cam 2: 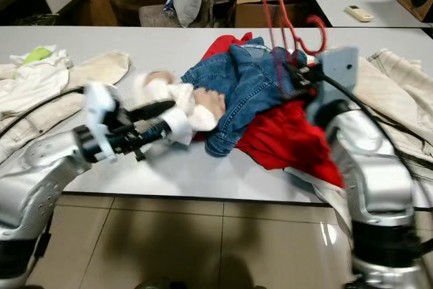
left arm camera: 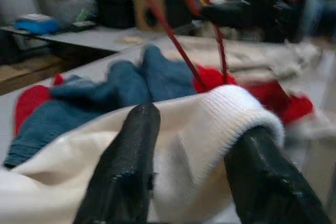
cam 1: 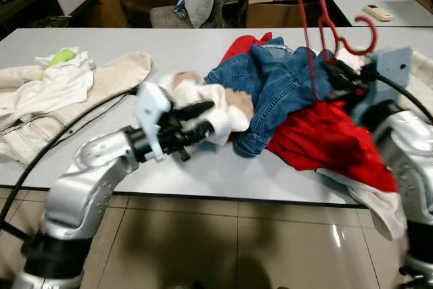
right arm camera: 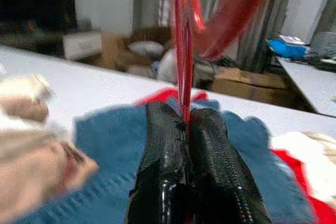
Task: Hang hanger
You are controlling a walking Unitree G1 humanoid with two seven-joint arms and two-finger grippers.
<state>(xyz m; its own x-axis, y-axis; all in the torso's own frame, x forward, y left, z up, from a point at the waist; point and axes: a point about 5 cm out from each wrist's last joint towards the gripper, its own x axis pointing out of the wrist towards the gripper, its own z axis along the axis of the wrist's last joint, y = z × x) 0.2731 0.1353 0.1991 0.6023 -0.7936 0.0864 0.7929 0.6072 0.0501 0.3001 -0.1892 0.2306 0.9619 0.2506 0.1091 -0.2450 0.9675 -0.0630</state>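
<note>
Landmark: denim jacket (cam 1: 281,79), heaped mid-table on the white table (cam 1: 122,38).

Right gripper (right arm camera: 186,124): fingers pressed together, pinching the wire of the red hanger (cam 1: 338,32). Hanger is held up just above the jacket's far right edge, hook curling low beside the gripper (motion blur, exact tilt uncertain).

Left gripper (left arm camera: 194,145): fingers spread around a white ribbed cuff (left arm camera: 231,114), one finger either side; whether they bear on the cloth I cannot tell. This sits at the jacket's near left side, where a white fleece garment (cam 1: 216,109) lies against the denim.

Red garment (cam 1: 318,137) lies under and right of the jacket, spilling over the table edge. Cream trousers (cam 1: 88,82) well left of it.

Progress, judged: hanger lifted and in hand; no rail or hook to receive it in sight. Hanging itself remains (probably carrying first).
</note>
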